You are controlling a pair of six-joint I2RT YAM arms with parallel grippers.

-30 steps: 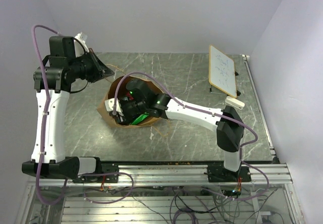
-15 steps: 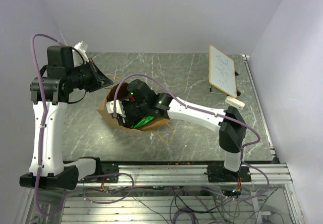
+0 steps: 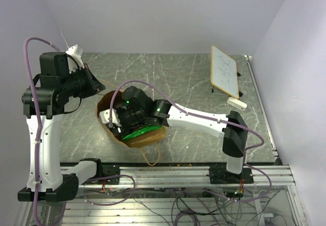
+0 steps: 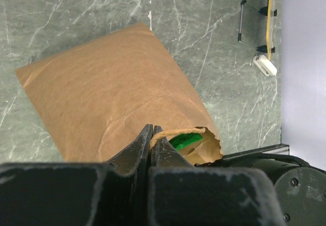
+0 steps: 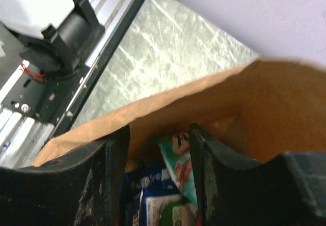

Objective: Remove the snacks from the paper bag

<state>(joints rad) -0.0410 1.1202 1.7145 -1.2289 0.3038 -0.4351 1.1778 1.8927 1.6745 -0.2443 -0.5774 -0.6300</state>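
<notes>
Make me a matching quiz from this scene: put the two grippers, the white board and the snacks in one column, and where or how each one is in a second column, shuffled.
Column one:
1. left gripper
2. right gripper
3. white framed board
4. snacks

Column two:
A. lying inside the paper bag
B. open, poised in the bag's mouth
C. shut, pinching the bag's handle
D. propped up at the far right of the table

Pairs: 1-C, 2-B, 3-D, 4-A
</notes>
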